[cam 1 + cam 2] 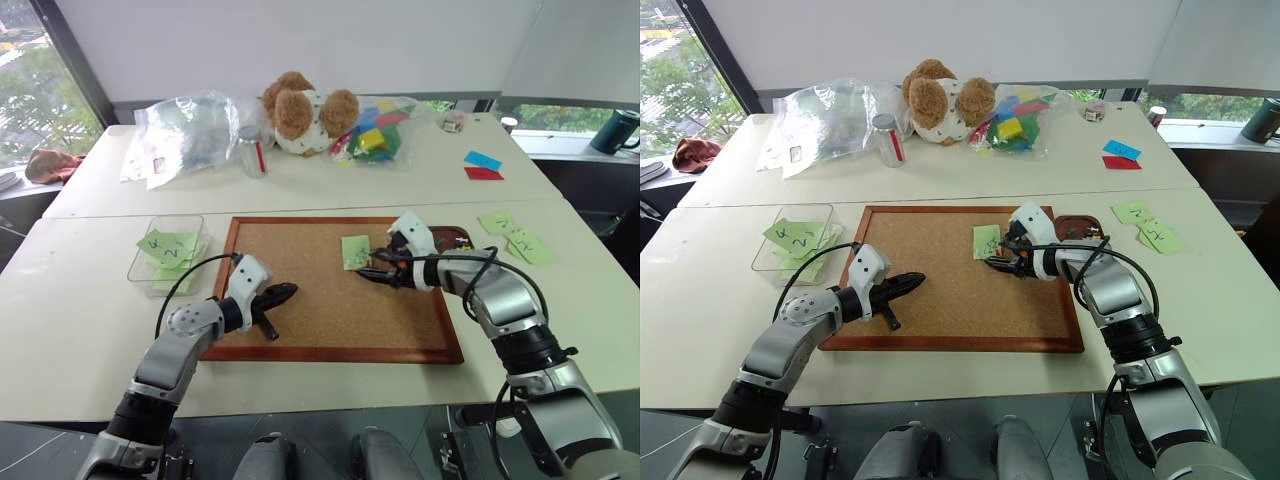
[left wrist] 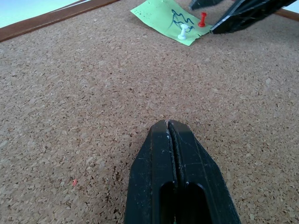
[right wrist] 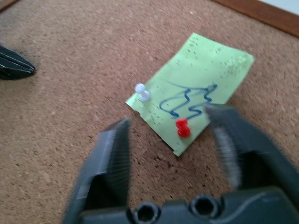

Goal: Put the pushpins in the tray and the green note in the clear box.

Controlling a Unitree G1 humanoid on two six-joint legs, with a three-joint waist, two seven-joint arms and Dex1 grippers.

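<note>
White tables by windows, cork board on top; left gripper closed empty, right gripper apart, empty.

Green note flat on corkboard, white pin & red pin stuck in.

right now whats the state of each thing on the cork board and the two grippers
green note: flat on the cork board, pinned
red pushpin: stuck upright in the note
white pushpin: stuck at the note's corner
left gripper: shut, empty
right gripper: open, fingers either side of the red pushpin
</note>
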